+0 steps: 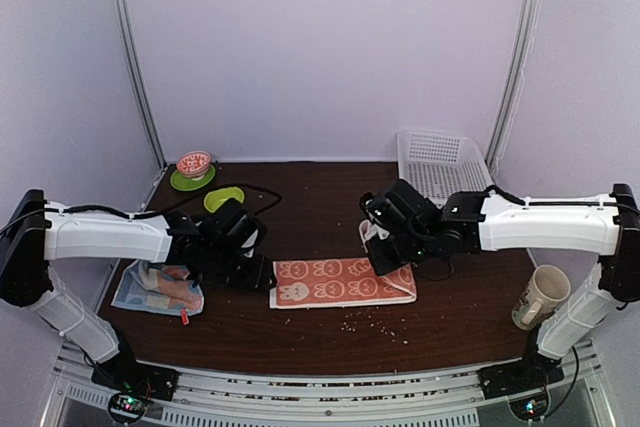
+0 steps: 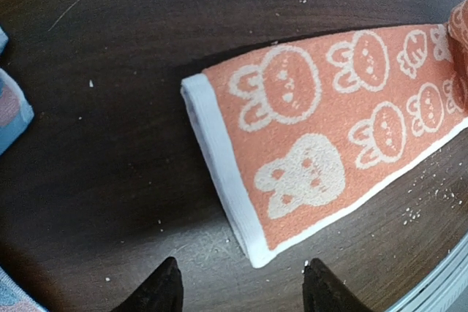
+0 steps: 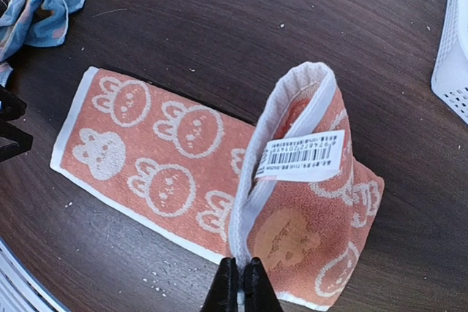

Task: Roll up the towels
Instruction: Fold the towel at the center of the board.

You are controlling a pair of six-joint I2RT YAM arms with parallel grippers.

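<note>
One end of the orange towel (image 3: 146, 153) sits pinched in the right jaws; left jaws gape empty, partly hiding the blue towel (image 1: 143, 295).

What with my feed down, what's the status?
Right hand shut on orange towel, right end curled up. Left hand open by left end. Blue towel aside; nothing blocking.

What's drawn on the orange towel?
White bunnies cover the orange towel; the left wrist view shows them best.
</note>
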